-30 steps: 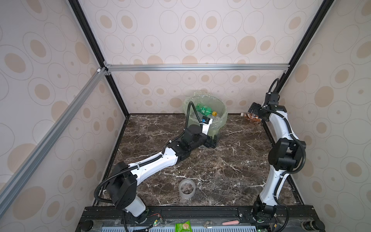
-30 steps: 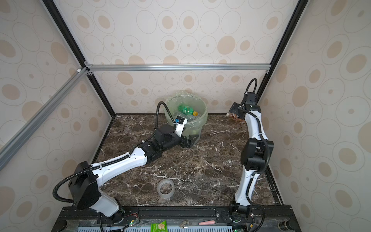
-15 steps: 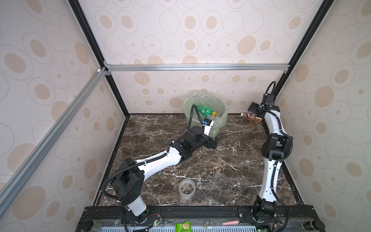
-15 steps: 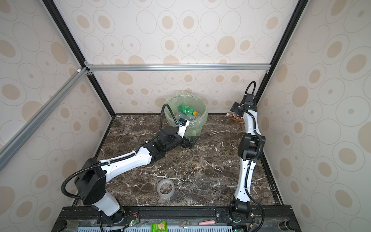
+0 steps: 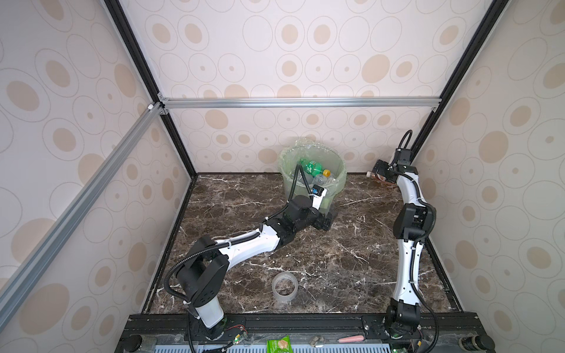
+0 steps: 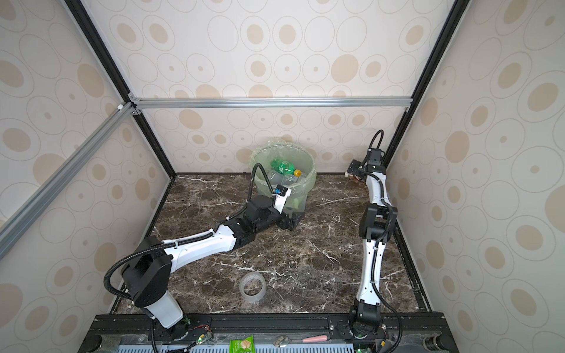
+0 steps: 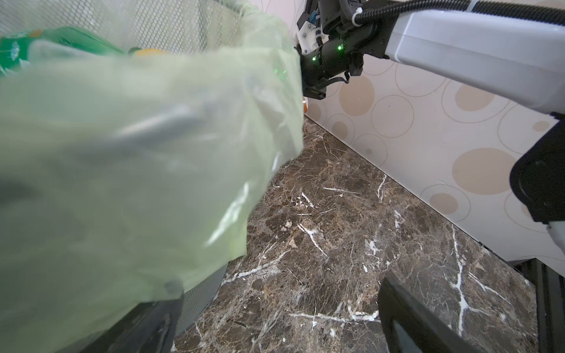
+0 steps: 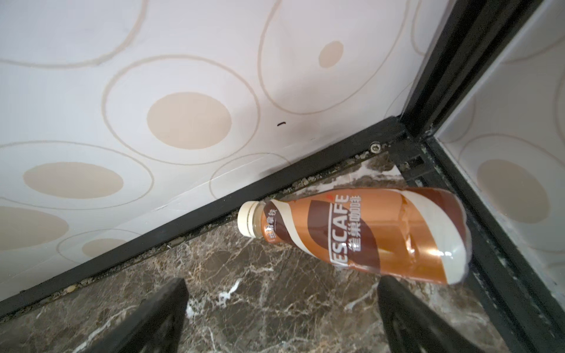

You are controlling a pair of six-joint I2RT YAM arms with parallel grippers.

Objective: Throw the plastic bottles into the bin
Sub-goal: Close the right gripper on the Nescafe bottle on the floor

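- Three walls (image 5: 290, 55) in dotted beige wallpaper box the whole cell in.
- Dark marble table (image 5: 336, 259) is the floor, showing in both top views (image 6: 305, 262).
- Left arm (image 5: 244, 244) is stretched across the table toward the bin. Right arm (image 5: 406, 266) stands tall along the right edge and bends over into the far right corner.
- Bin (image 5: 341, 180) sits at the back against the far wall, a bit right of centre, with its pale green bag (image 7: 122, 152) flopping over the rim. Same spot in both top views (image 6: 312, 183).
- Left gripper (image 5: 325, 221) is raised beside the bin on its near side. Its wrist view shows the jaws spread wide (image 7: 279, 290) with only bare marble between them, so it's holding nothing. One finger is tucked under the bag overhang; can't tell if it actually touches the bin.
- Right gripper (image 5: 380, 171) hangs over the far right corner, jaws wide apart (image 8: 282, 282) and empty too.
- Brown bottle (image 8: 367, 235), a coffee one with a cream cap, lies on its side on the table in that corner. Its base is against the side rail and its cap is near the back rail, just past the right gripper's fingertips and not gripped.
- Green bottle (image 5: 312, 166) with a yellow cap lies on top inside the bin, with some clear bottles (image 5: 319, 180) under it.
- Tape roll (image 5: 285, 287) sits by itself near the front edge of the table, well away from both grippers.
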